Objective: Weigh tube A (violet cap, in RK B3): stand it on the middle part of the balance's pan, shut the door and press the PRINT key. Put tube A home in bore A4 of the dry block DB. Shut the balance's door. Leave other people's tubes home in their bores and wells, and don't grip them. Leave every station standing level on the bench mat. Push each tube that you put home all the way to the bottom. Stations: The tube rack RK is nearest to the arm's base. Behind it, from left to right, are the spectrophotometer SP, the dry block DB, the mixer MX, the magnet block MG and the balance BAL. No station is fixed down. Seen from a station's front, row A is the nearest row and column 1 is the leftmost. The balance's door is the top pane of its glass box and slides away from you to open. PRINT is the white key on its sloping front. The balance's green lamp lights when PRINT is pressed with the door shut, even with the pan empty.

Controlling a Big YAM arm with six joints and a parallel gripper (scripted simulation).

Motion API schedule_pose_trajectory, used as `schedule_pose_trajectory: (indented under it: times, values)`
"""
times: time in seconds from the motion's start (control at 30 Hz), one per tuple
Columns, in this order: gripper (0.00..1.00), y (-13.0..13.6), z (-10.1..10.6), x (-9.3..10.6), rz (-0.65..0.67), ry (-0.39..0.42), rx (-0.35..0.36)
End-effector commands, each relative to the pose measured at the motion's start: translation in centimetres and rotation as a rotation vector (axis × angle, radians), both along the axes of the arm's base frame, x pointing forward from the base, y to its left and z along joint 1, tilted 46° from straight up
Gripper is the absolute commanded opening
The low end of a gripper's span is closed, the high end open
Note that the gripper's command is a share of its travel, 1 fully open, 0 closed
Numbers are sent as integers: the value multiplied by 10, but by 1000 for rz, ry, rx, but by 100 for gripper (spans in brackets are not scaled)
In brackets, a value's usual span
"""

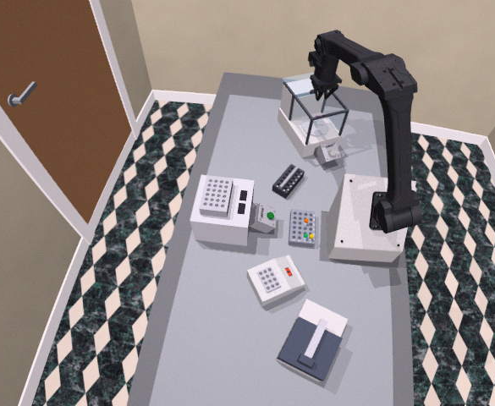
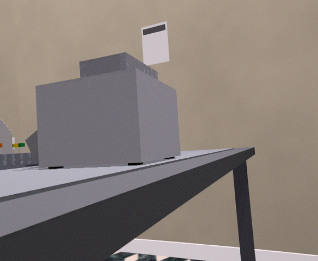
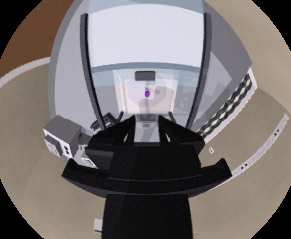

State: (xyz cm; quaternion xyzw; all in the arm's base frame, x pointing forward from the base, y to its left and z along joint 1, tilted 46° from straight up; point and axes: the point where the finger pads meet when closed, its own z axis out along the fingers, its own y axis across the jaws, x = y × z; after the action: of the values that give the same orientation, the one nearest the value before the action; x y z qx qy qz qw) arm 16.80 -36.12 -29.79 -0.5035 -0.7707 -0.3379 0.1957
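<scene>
My claw [image 1: 323,96] [image 3: 146,118]: one, fingers apart, nothing between them, above the scale's glass box [image 1: 312,117] [image 3: 83,50]. Violet-capped tube [image 3: 146,94]: one, inside that box, over the pan area; contact unclear to me. Obstacles: dark frame bars and glass walls around it. Also on the bench: black block [image 1: 288,180], near the scale; grey rack [image 1: 303,243] [image 2: 10,160], orange, green and yellow caps showing

The small markings on the mixer's sloping front [image 1: 265,217] and on the balance's key panel [image 1: 328,154] are showing too small to read, and the white wall sheet [image 2: 155,46] is carrying a dark band with nothing legible on it.
</scene>
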Motion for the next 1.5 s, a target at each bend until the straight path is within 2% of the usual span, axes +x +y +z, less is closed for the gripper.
schedule_pose_trajectory:
  times: [0.0,0.23,0.27,0.3,0.43,0.93,1.03,1.07,1.47]
  values:
    - [36,-43,21,9,-1,-30,-70]
    - [36,-50,27,5,-8,-29,-71]
    - [36,-42,28,6,-3,-22,-55]
    - [36,-51,30,8,0,-28,-71]
    - [36,-57,35,4,-7,-29,-71]
    - [36,-71,51,4,-4,-28,-72]
    - [36,-55,49,5,4,-18,-43]
    - [36,-49,38,3,-1,-11,-34]
    - [36,-49,38,3,-1,-11,-34]
